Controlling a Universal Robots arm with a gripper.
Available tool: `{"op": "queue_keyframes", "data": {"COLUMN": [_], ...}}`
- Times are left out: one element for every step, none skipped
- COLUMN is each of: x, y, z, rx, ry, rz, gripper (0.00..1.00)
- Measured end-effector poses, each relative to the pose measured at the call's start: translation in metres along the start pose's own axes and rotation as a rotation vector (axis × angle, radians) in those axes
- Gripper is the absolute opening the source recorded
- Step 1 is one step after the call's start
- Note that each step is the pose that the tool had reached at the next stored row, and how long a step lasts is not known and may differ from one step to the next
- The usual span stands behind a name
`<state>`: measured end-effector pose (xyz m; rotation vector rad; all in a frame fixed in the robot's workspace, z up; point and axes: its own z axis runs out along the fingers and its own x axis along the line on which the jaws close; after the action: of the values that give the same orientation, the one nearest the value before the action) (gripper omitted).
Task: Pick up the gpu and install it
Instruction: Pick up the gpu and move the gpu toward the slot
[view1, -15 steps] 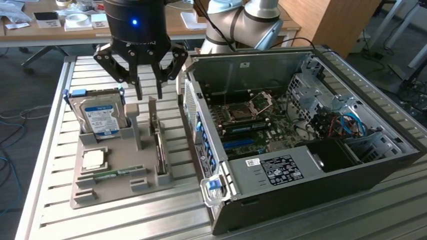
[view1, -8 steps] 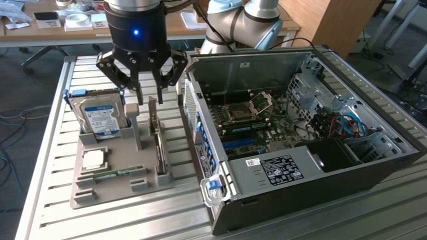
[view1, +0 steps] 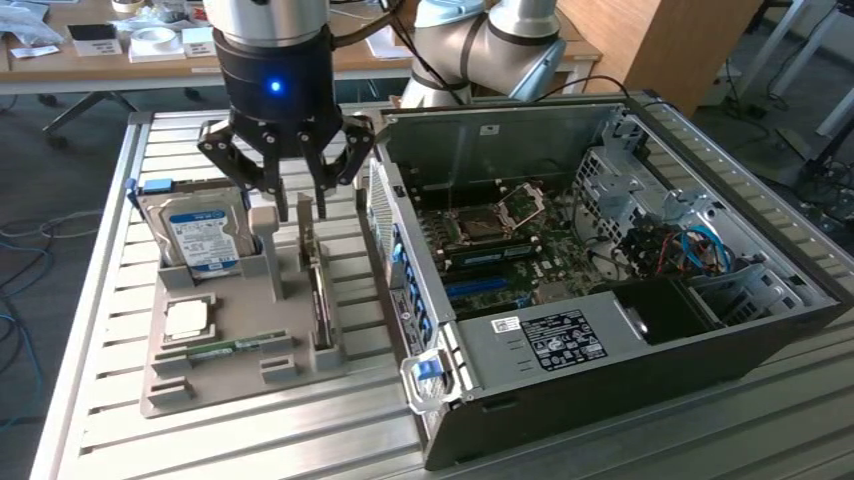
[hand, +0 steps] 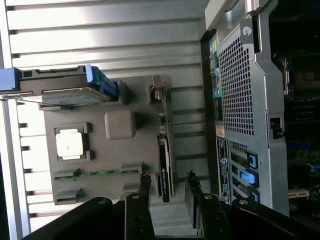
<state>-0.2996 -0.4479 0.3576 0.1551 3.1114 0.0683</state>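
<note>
Wrist view: gpu (hand: 165, 165) between hard drive (hand: 65, 94) and case (hand: 240, 100).

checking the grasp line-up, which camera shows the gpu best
The wrist view: the gpu shows along its whole top edge, standing on edge in the grey holder, with the open gripper over one end. In the exterior view it is a thin upright sliver, one end partly behind the gripper.

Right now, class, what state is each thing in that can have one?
Gripper: open, over the gpu.
Gpu: on edge in holder, ungripped.
Hard drive: upright in holder.
CPU: flat in holder.
Memory stick: on edge in holder.
Case: side open.
</note>
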Motion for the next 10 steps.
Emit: {"op": "queue_keyframes", "data": {"x": [0.0, 0.0, 0.0, 0.0, 0.0, 0.0, 0.0, 0.0, 0.0, 0.0], "y": [-0.0001, -0.0002, -0.0002, -0.0003, -0.0004, -0.0005, -0.0006, -0.0006, -0.0007, -0.0008], "z": [0.0018, 0.0036, 0.0054, 0.0072, 0.0091, 0.011, 0.0127, 0.0146, 0.0163, 0.0181], "rx": [0.0, 0.0, 0.0, 0.0001, 0.0, -0.0001, 0.0, -0.0001, 0.0, 0.0], "ry": [0.0, 0.0, 0.0, 0.0001, 0.0, 0.0, 0.0, -0.0001, 0.0, 0.0], "rz": [0.0, 0.0, 0.0, 0.0, 0.0, 0.0, 0.0, 0.0, 0.0, 0.0], "gripper": [0.42, 0.42, 0.42, 0.42, 0.42, 0.42, 0.42, 0.42, 0.42, 0.42]}}
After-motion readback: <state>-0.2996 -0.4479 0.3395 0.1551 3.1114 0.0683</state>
